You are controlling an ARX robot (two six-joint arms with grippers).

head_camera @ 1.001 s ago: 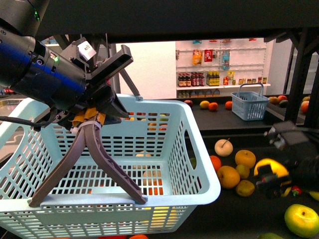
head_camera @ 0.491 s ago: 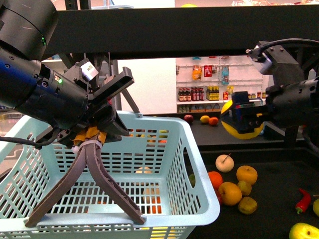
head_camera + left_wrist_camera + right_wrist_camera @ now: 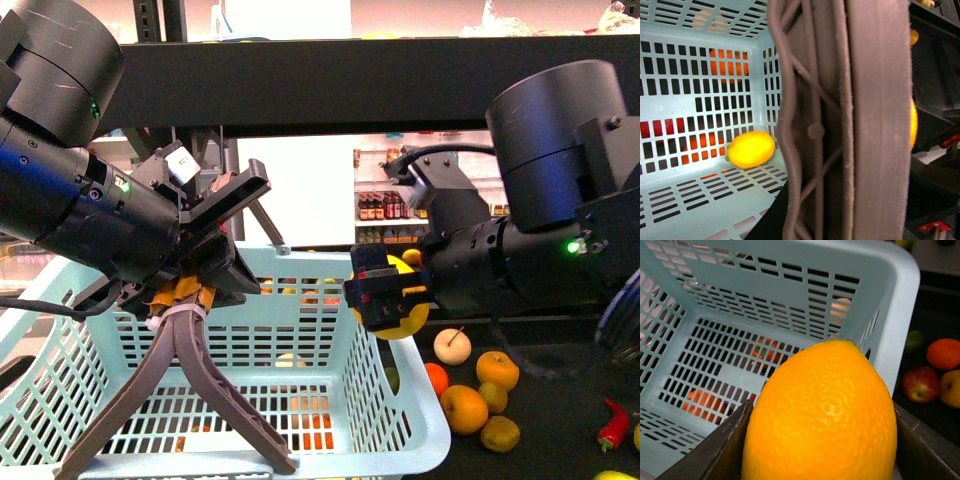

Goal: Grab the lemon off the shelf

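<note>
The right gripper (image 3: 388, 300) pinches the lemon (image 3: 414, 318) just above the right rim of the pale blue basket (image 3: 415, 395), whose brown handle (image 3: 175, 325) the left gripper (image 3: 185, 285) clamps, with loose fruit (image 3: 465, 408) on the shelf (image 3: 560, 390) deck below.

In the front view the right gripper (image 3: 390, 298) covers most of the lemon (image 3: 412, 318), so only yellow strips of it show. The fruits (image 3: 315, 437) behind the basket (image 3: 310, 260) appear only as orange patches through its slots, and their kind is not clear. In the right wrist view the lemon (image 3: 822, 412) is cut by the picture's edge and the fingers (image 3: 725, 450) show only as dark corners beside it, while in the left wrist view the blurred handle (image 3: 860, 120) hides the right side of the basket (image 3: 700, 65).
</note>
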